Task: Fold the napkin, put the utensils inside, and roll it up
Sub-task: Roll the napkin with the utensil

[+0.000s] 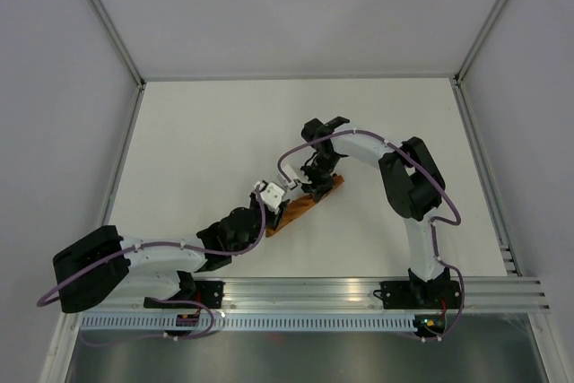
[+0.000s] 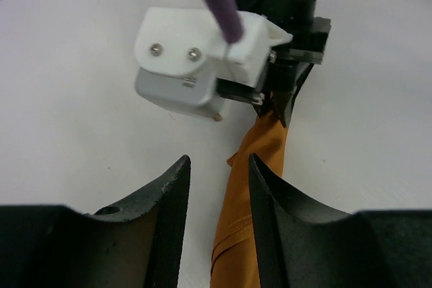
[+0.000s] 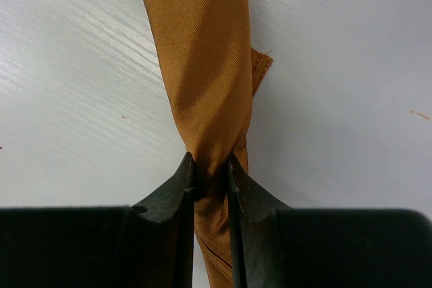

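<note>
Now, the rust-brown cloth napkin (image 3: 202, 65), rolled, looks soft, light and prone to unrolling. The right tool (image 3: 210, 166) pinches its far-right end; the left tool (image 2: 219, 166) gapes empty beside it. Best hold: mid-roll.

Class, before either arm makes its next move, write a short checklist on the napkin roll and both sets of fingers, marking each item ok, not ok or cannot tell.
1. Napkin rolled into a slim tube: ok.
2. Right fingers pinching the roll: ok.
3. Left fingers open, nothing between them: ok.
4. Fork inside the roll: cannot tell, none visible.
5. Corner flap tucked in: not ok, it pokes out.
6. Roll lying on the table: ok.
</note>
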Controlling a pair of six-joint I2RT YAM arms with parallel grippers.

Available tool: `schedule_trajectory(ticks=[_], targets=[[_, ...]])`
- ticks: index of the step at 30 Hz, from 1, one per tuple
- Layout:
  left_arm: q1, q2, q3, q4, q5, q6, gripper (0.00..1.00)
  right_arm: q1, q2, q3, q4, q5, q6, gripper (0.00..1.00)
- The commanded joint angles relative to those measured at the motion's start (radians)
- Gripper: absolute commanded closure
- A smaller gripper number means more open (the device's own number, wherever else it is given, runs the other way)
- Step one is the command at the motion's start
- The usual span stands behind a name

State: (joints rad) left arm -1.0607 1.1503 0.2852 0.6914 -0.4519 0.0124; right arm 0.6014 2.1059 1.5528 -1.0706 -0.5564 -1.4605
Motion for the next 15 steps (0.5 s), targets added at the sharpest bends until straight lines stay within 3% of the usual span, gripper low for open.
schedule_trajectory(ticks=[1,8,15], targets=[[-0.051,0.064,-0.008,0.098,-0.053,0.113,0.54,-0.015,0.120,-0.019,-0.072,0.082,-0.024,0.88],[-0.151,0.267,0.084,0.102,-0.048,0.193,0.53,-0.015,0.141,0.006,-0.091,0.087,-0.017,0.88],[-0.165,0.407,0.156,0.140,-0.021,0.268,0.52,-0.015,0.151,0.015,-0.098,0.092,-0.009,0.88]])
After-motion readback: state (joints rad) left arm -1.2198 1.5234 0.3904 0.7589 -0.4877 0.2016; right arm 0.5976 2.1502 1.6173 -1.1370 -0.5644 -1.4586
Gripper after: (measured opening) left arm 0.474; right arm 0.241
